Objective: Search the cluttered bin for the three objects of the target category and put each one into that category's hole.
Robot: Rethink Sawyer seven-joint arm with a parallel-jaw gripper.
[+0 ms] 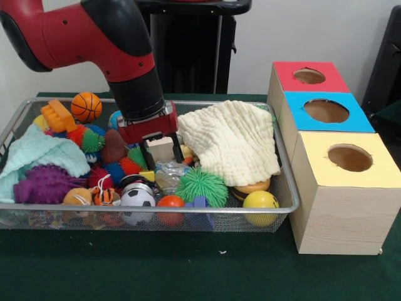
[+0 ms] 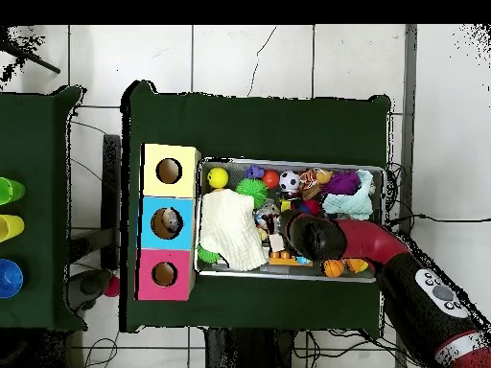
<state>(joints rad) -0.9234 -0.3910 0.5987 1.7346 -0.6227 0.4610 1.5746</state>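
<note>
One pale wooden block point(image 1: 161, 149) sits behind the fully spread fingers of the end effector point(image 1: 161, 155) near the middle of the wire bin point(image 1: 285, 188); it looks light, stiff and smooth, best pinched across its flat sides. Soft clutter crowds it, a cream cloth point(image 1: 233, 139) at 3 o'clock and a green spiky ball point(image 1: 201, 186) at 5 o'clock. Beyond, the green-clothed surface point(image 1: 188, 269) carries three holed boxes point(image 1: 341, 182), before a white wall.

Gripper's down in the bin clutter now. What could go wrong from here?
The gripper appears open in front of a beige block, with the cream cloth right beside it; lifting may snag and drag the cloth. Spiky balls crowd the fingers, so neighbours may get knocked. The blue box's hole seems already occupied; a drop there might jam.
</note>
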